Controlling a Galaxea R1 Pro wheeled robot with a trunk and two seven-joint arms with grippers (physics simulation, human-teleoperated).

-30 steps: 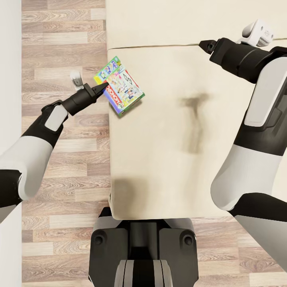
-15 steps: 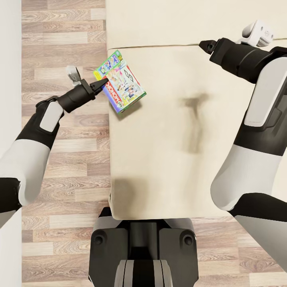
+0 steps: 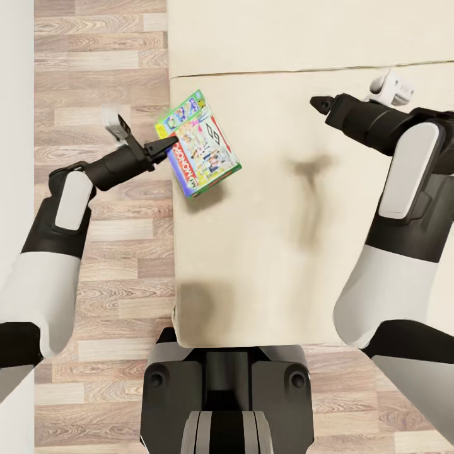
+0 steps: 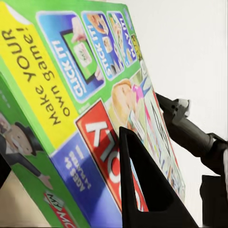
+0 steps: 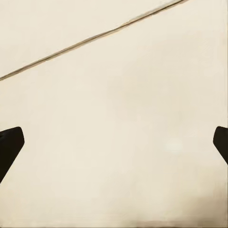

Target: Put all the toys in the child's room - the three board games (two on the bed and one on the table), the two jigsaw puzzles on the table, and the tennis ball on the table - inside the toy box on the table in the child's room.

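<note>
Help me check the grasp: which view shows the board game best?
The head view: the whole board game shows, tilted at the bed's edge, with the left gripper shut on its corner. The left wrist view gives a close-up of its cover, cropped. The right wrist view looks at bare mattress.

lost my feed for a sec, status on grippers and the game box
Left gripper shut on Monopoly board game, box tilted, lifted off the bed. Right gripper open, empty, above mattress. Nothing in the way.

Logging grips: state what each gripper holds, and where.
Left gripper clamps the board game at its left edge, lifted off the bed. Right gripper holds nothing.
</note>
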